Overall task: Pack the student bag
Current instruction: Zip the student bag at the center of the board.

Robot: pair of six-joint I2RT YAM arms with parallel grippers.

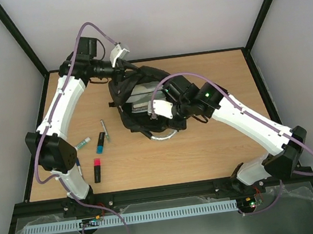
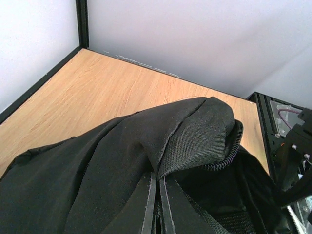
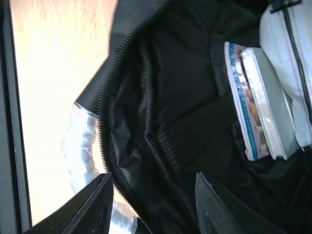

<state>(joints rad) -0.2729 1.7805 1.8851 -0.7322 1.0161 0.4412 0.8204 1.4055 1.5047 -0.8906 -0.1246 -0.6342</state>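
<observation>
Left gripper: its fingers are pressing together and pinching a fold of black fabric at the rim of the student bag, holding that edge up in a peak beside the zip teeth. Right gripper: its fingers are standing well apart and gripping nothing, hovering over the bag's open mouth with dark lining showing between them. Student bag, overhead view: it is lying unzipped near the middle of the bench, toward the far side, between the two arms. Contents: two thin books are standing side by side inside, leaning against a pale grey flat item whose kind is not clear; a ribbed black elastic band is running across the lining. Handle loop: silver-grey, it is lying on the bench just outside the zip edge, at the bag's near side. Loose stationery, all lying on the bench to the left of the bag and apart from it, near the left arm's elbow: a slim silver pen, a white marker with a teal cap, a black highlighter with a blue end, and a black highlighter with a red end.
</observation>
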